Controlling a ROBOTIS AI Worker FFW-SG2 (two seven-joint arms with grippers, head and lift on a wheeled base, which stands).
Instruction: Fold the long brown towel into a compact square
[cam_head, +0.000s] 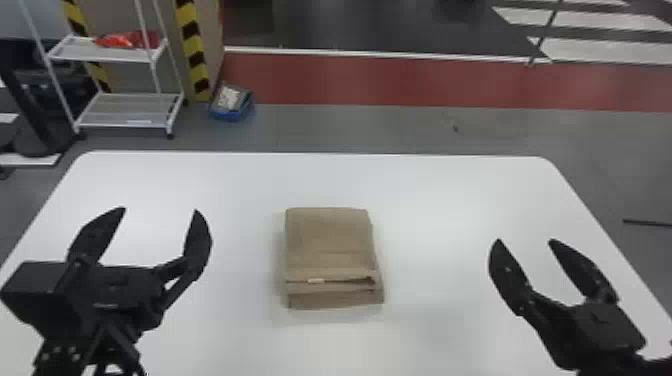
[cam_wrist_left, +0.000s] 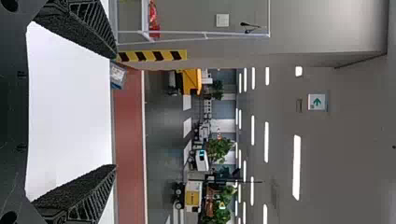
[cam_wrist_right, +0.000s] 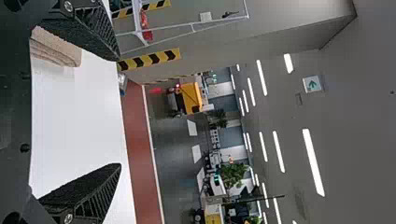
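Observation:
The brown towel (cam_head: 330, 240) lies folded into a compact, thick, roughly rectangular stack at the middle of the white table, its layered edges facing the robot. My left gripper (cam_head: 159, 210) stands open to the left of the towel, apart from it. To the towel's right, also apart, my right gripper (cam_head: 525, 241) is open. In the left wrist view, the left gripper (cam_wrist_left: 115, 111) has nothing between its fingers. The right wrist view shows part of the towel (cam_wrist_right: 56, 49) beside one finger of the right gripper (cam_wrist_right: 119, 112), whose fingers are spread wide.
The white table (cam_head: 425, 195) has rounded far corners. Beyond it on the floor stand a white shelf cart (cam_head: 125, 110) with a red item on top and a blue box (cam_head: 232, 102), near a pillar with yellow and black stripes.

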